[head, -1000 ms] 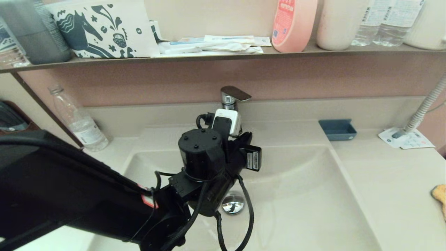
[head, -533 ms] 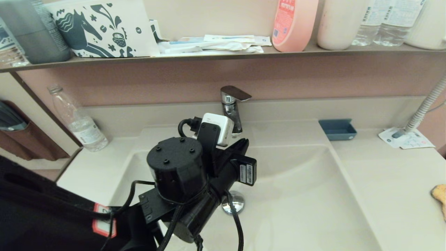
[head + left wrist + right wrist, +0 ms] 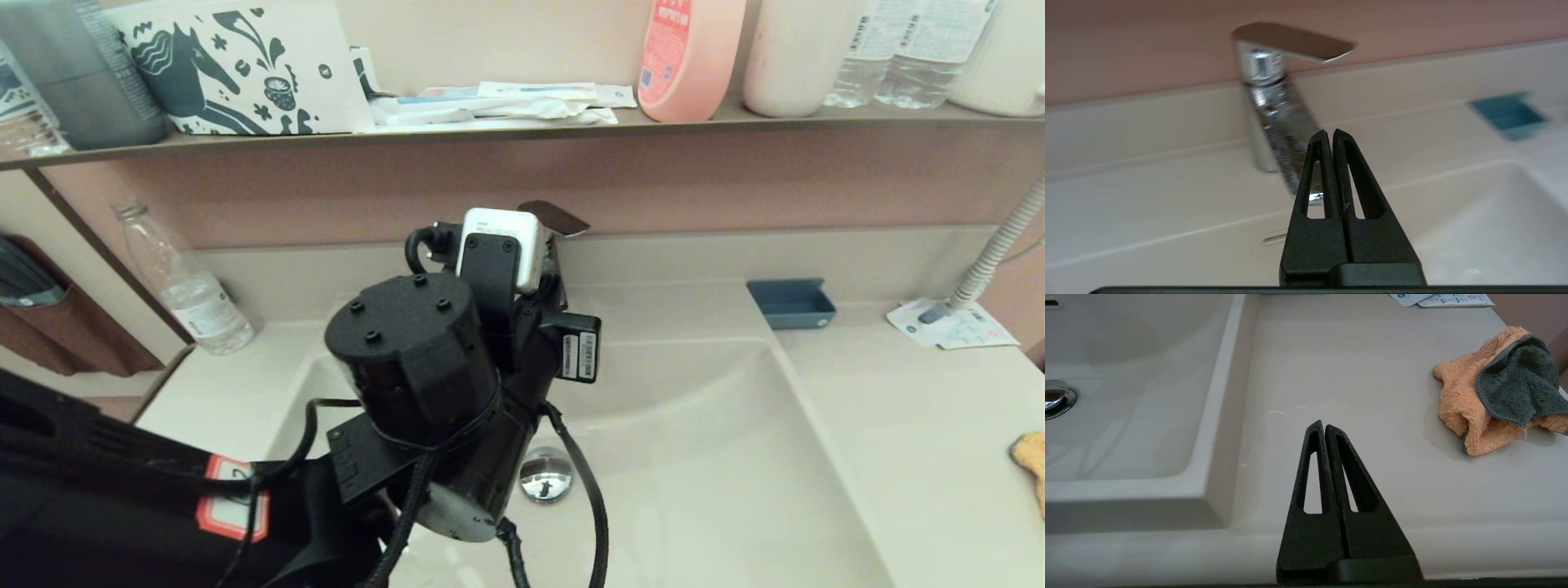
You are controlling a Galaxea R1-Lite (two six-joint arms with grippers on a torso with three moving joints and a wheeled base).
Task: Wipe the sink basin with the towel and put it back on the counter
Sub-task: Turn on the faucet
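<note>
Towel [image 3: 1494,404] lies on counter [image 3: 1355,375] — both grippers, left gripper [image 3: 1331,136] and right gripper [image 3: 1323,426], jaws clenched, empty.

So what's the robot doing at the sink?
The left gripper is up by the faucet above the sink basin, fingers shut and holding nothing. The right gripper is also shut and empty, over the counter. The towel lies crumpled on the counter to the right of the basin, with nothing touching it. From these pictures you can't tell whether the wiping is finished or hasn't begun.
</note>
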